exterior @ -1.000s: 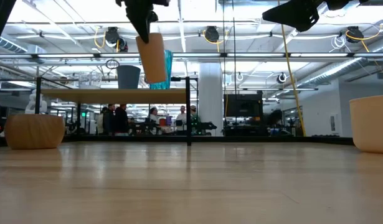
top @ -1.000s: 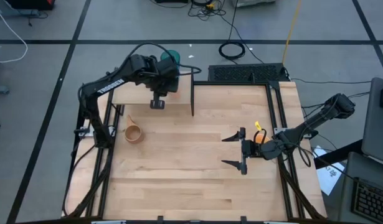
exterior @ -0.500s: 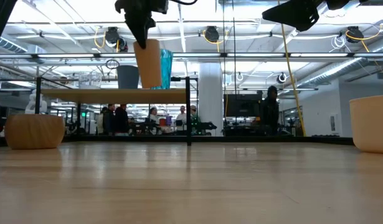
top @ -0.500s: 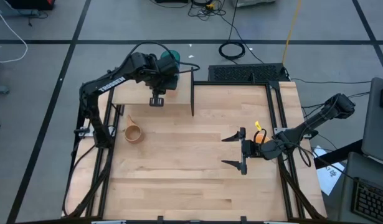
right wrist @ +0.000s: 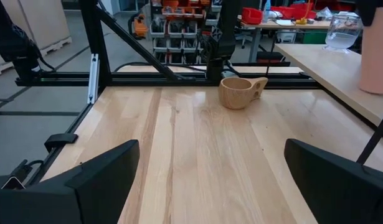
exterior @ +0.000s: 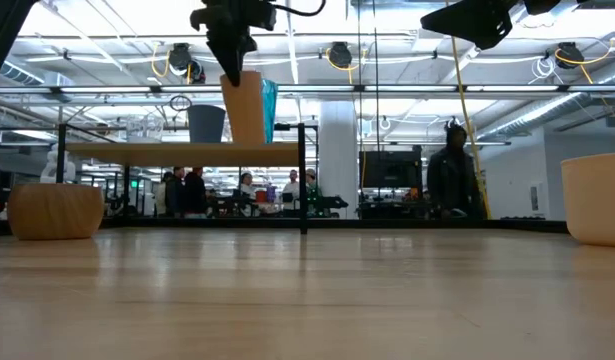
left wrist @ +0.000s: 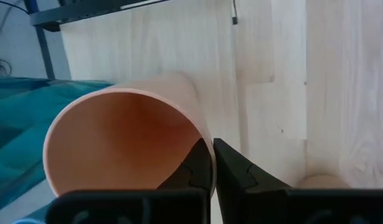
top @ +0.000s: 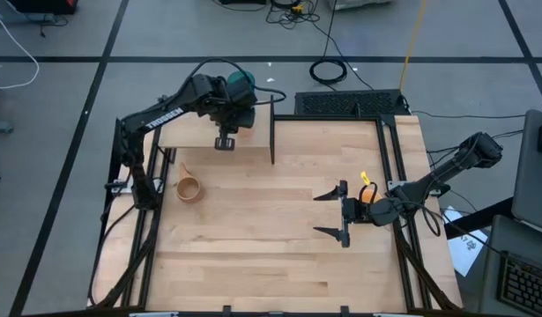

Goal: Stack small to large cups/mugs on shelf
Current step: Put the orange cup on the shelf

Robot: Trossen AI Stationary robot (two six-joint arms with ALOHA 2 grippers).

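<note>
My left gripper [exterior: 232, 55] is over the shelf [exterior: 187, 152] at the table's far left, shut on a peach-orange cup [exterior: 245, 108]. The cup stands upright with its base at the shelf's top; whether it rests there I cannot tell. Just behind it stands the teal tumbler [exterior: 269, 108], with a shorter blue cup [exterior: 207, 123] farther left on the shelf. The tan handled mug [top: 189, 187] stands on its base on the table, in front of the shelf. My right gripper [top: 341, 213] waits open at the table's right, holding nothing. My left gripper pinches the cup's rim wall [left wrist: 200, 134] between its two fingers, one finger [left wrist: 191, 168] inside the mouth and the other [left wrist: 241, 174] outside. The fingers come from above, pointing steeply down. The cup hangs upright below them, mouth up.
A thin black upright [top: 272, 132] stands at the shelf's right end. A clear glass vessel [right wrist: 344, 31] also stands on the shelf. A pale cup [exterior: 597, 198] shows at the low view's right edge. Bare tabletop [top: 271, 246] lies between the arms. People stand in the room behind.
My left gripper has gone down toward the shelf with the peach-orange cup, staying shut. The cup, tilted a second ago, now stands upright with its base at the shelf's top, beside the teal tumbler.
</note>
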